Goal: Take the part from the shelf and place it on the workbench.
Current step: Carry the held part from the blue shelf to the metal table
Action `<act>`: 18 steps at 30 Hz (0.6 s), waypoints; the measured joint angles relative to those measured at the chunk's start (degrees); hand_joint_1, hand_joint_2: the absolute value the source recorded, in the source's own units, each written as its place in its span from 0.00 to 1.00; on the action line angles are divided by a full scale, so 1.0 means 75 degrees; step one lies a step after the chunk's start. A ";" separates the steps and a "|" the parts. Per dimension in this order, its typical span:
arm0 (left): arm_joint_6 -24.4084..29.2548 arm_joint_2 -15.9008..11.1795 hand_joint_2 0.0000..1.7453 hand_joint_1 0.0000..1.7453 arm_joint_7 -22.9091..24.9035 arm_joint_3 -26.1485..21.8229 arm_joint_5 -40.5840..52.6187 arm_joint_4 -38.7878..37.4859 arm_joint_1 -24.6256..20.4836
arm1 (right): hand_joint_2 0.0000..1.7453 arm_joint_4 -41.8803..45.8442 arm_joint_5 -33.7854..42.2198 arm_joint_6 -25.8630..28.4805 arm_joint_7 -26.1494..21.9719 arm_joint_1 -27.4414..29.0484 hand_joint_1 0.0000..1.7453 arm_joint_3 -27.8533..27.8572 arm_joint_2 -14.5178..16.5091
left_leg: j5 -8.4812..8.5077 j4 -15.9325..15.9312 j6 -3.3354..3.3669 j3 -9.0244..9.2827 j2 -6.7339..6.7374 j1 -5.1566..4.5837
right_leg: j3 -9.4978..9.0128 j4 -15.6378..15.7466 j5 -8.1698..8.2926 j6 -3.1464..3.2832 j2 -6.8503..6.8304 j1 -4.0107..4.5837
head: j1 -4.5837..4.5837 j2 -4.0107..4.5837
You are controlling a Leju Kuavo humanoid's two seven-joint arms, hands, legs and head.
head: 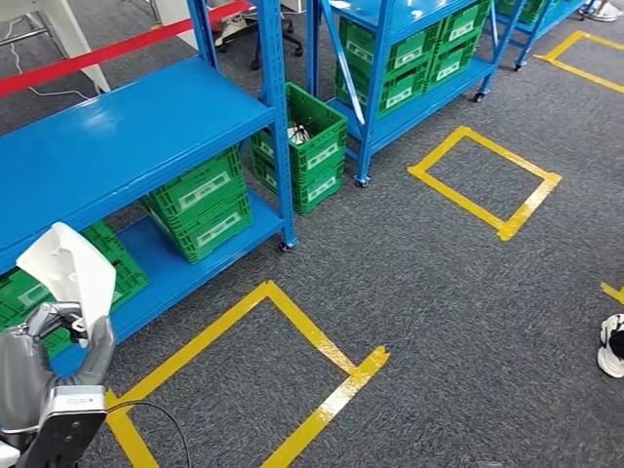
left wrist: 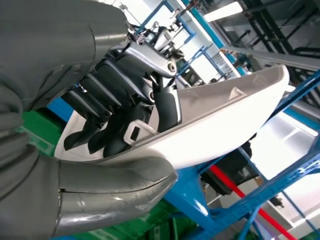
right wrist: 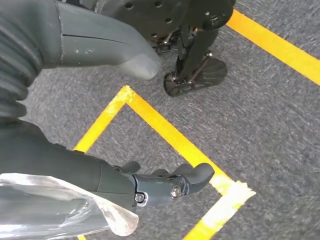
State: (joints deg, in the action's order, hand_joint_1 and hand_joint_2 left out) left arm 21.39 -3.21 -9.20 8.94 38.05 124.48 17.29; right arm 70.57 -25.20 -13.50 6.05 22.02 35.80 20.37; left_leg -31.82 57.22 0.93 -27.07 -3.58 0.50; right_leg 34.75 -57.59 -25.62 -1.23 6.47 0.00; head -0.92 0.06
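Blue shelf [head: 133, 136] with green crates [head: 202, 200] just ahead; yellow tape squares [head: 243, 370] on grey carpet [head: 456, 322], someone's shoe [head: 610, 346] at the right edge. Left hand [head: 70, 341] holds the white part [head: 70, 268] raised before the shelf: dark fingers [left wrist: 113, 125] curled inside its hollow, thumb under. Right hand [right wrist: 166, 185] empty, fingers extended together. Crate labels unreadable.

The grey carpet floor [head: 442, 292] carries yellow tape squares [head: 486, 180] and blue shelves [head: 133, 136]. Green crates [head: 202, 200] stand on the lower shelf board, and two stacked green crates [head: 309, 146] stand on the floor between shelves.
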 joint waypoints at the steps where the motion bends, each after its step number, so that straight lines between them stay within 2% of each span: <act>1: 0.0005 -0.0004 1.00 1.00 0.0007 0.0000 -0.0017 -0.0002 0.0006 | 1.00 0.0020 0.0000 -0.0012 -0.0001 0.0021 0.00 0.0003 0.0000 | 0.0018 0.0011 0.0026 -0.0018 0.0061 -0.0014 | 0.0033 0.0012 0.0038 -0.0051 0.0059 -0.0014 | -0.0002 0.0000; 3: 0.0007 -0.0009 1.00 1.00 0.0013 0.0000 -0.0028 -0.0003 0.0006 | 1.00 0.0035 0.0000 -0.0021 0.0000 0.0045 0.00 0.0007 0.0000 | 0.0051 0.0000 0.0068 -0.0024 0.0131 -0.0020 | 0.0057 0.0024 0.0077 -0.0103 0.0133 -0.0021 | -0.0007 0.0001; 7: 0.0007 -0.0010 1.00 1.00 0.0014 0.0000 -0.0028 -0.0003 0.0004 | 1.00 0.0036 0.0000 -0.0023 0.0001 0.0048 0.00 0.0007 0.0000 | 0.0063 -0.0013 0.0078 -0.0030 0.0144 -0.0007 | 0.0063 0.0021 0.0082 -0.0110 0.0146 -0.0018 | -0.0008 0.0001; 8: 0.0004 -0.0012 1.00 1.00 0.0023 -0.0001 -0.0028 -0.0002 0.0000 | 1.00 0.0053 0.0002 -0.0027 0.0004 0.0053 0.00 0.0010 -0.0001 | 0.0085 -0.0026 0.0103 -0.0042 0.0199 0.0008 | 0.0114 -0.0059 -0.0005 -0.0125 -0.0002 -0.0007 | -0.0023 0.0001; 9: -0.0004 -0.0016 1.00 1.00 0.0044 -0.0002 -0.0028 -0.0001 0.0008 | 1.00 0.0079 0.0004 -0.0033 0.0017 0.0045 0.00 0.0012 -0.0001 | 0.0115 -0.0038 0.0135 -0.0067 0.0322 0.0017 | 0.0302 -0.0488 -0.0285 -0.0161 -0.0230 -0.0008 | -0.0042 0.0001; 10: 0.0004 -0.0022 1.00 1.00 0.0060 -0.0004 -0.0058 -0.0001 0.0020 | 1.00 0.0106 0.0046 -0.0028 0.0060 0.0049 0.00 0.0012 -0.0002 | 0.0143 -0.0047 0.0161 -0.0091 0.0571 0.0022 | 0.0272 -0.0685 -0.0434 -0.0194 -0.0515 -0.0017 | -0.0062 0.0001; 11: 0.0017 -0.0027 1.00 1.00 0.0074 -0.0009 -0.0095 0.0000 0.0032 | 1.00 0.0140 0.0092 -0.0021 0.0104 0.0054 0.00 0.0011 -0.0003 | 0.0163 -0.0052 0.0178 -0.0106 0.0833 0.0020 | 0.0138 -0.0711 -0.0546 -0.0215 -0.0882 -0.0019 | -0.0084 0.0000; 12: 0.0033 -0.0031 1.00 1.00 0.0076 -0.0017 -0.0136 0.0000 0.0050 | 1.00 0.0161 0.0137 -0.0011 0.0148 0.0051 0.00 0.0007 -0.0003 | 0.0161 -0.0045 0.0161 -0.0117 0.1063 -0.0005 | -0.0077 -0.0602 -0.0600 -0.0208 -0.1162 -0.0005 | -0.0091 0.0000; 13: 0.0053 -0.0034 1.00 1.00 0.0068 -0.0028 -0.0176 0.0000 0.0054 | 1.00 0.0177 0.0181 -0.0001 0.0183 0.0057 0.00 0.0004 -0.0003 | 0.0155 -0.0035 0.0125 -0.0117 0.1240 -0.0025 | -0.0428 -0.0146 -0.0452 -0.0161 -0.1334 0.0019 | -0.0089 0.0000; 14: 0.0058 -0.0034 1.00 1.00 0.0061 -0.0038 -0.0187 0.0000 0.0054 | 1.00 0.0192 0.0178 -0.0001 0.0187 0.0049 0.00 0.0001 -0.0003 | 0.0152 -0.0028 0.0089 -0.0118 0.1309 -0.0045 | -0.0552 0.0077 -0.0433 -0.0111 -0.1433 0.0052 | -0.0085 0.0000; 15: 0.0058 -0.0035 1.00 1.00 0.0051 -0.0045 -0.0191 0.0000 0.0055 | 1.00 0.0200 0.0156 0.0001 0.0187 0.0043 0.00 0.0003 -0.0003 | 0.0155 -0.0026 0.0052 -0.0120 0.1384 -0.0060 | -0.0564 0.0127 -0.0453 -0.0063 -0.1430 0.0080 | -0.0081 0.0001; 16: 0.0058 -0.0036 1.00 1.00 0.0039 -0.0050 -0.0192 0.0000 0.0052 | 1.00 0.0205 0.0124 0.0003 0.0181 0.0042 0.00 0.0008 -0.0003 | 0.0156 -0.0028 0.0011 -0.0112 0.1455 -0.0060 | -0.0549 0.0136 -0.0429 -0.0011 -0.1339 0.0075 | -0.0079 0.0001; 17: 0.0058 -0.0040 1.00 1.00 0.0028 -0.0056 -0.0194 0.0000 0.0046 | 1.00 0.0205 0.0088 0.0006 0.0171 0.0048 0.00 0.0018 -0.0002 | 0.0121 -0.0016 -0.0022 -0.0106 0.1443 -0.0051 | -0.0540 0.0162 -0.0403 0.0037 -0.1259 0.0060 | -0.0079 0.0001; 18: 0.0057 -0.0045 1.00 1.00 0.0018 -0.0064 -0.0192 0.0000 0.0041 | 1.00 0.0205 0.0054 0.0007 0.0160 0.0050 0.00 0.0028 -0.0001 | 0.0025 0.0075 -0.0057 -0.0135 0.1309 -0.0041 | -0.0536 0.0195 -0.0369 0.0093 -0.1177 0.0040 | -0.0074 0.0001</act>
State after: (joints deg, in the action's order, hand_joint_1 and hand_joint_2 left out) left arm 21.82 -3.54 -9.06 8.46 36.60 124.48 17.61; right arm 72.11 -24.80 -13.45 7.25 22.39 36.01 20.36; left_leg -31.64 57.78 0.51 -28.08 6.23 0.19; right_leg 30.73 -56.12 -28.38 -0.53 -2.36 0.30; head -1.48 0.07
